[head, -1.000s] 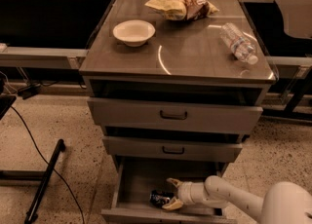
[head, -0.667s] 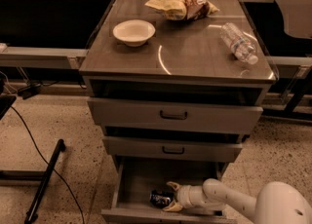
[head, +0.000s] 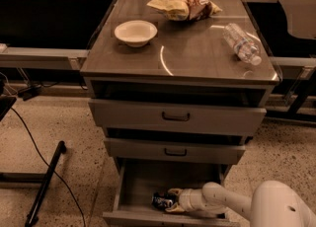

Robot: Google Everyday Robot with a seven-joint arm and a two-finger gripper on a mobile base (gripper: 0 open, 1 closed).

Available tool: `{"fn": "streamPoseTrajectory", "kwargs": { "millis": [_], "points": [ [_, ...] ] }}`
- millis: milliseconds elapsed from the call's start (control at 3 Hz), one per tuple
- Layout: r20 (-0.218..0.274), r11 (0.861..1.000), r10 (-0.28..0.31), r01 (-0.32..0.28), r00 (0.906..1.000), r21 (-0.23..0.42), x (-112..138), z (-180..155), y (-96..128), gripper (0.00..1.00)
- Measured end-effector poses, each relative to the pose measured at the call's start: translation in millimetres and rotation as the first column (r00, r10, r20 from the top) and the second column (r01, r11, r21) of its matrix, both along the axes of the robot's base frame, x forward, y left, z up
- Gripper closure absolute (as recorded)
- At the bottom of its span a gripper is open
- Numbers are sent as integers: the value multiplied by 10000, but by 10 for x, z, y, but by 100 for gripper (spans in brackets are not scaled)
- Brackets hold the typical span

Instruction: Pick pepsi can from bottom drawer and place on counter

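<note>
The bottom drawer (head: 140, 181) is pulled open below the two upper drawers. The pepsi can (head: 162, 201) lies on its side on the drawer floor near the front, dark blue with a silver end. My gripper (head: 171, 201) reaches in from the right on a white arm and sits right against the can, its pale fingers (head: 174, 192) above and below the can's right end. The counter (head: 177, 48) is the glossy grey-brown cabinet top with a curved white reflection.
On the counter stand a white bowl (head: 135, 32), a crumpled chip bag (head: 182, 6) at the back and a clear water bottle (head: 241, 43) lying at the right. A black cable and stand (head: 44, 181) lie on the floor at left.
My arm has lowered a little, bringing the gripper closer onto the can. The can stays in the same spot on the drawer floor.
</note>
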State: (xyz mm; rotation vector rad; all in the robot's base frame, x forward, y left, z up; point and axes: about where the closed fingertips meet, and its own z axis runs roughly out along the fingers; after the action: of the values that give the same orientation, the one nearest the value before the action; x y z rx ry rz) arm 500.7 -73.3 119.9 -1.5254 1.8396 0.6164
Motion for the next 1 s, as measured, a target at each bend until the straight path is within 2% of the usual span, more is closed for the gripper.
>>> {"fn": "streamPoseTrajectory", "kwargs": {
  "millis": [333,667,1000],
  "points": [
    [-51,9998,111,-112,9999,-192,14,-100,3,76],
    [-22,9999,126,-126,9999,107,20,-74,-21,98],
    [1042,9881,-197,35,9944,1538,267,512,-144,100]
  ]
}}
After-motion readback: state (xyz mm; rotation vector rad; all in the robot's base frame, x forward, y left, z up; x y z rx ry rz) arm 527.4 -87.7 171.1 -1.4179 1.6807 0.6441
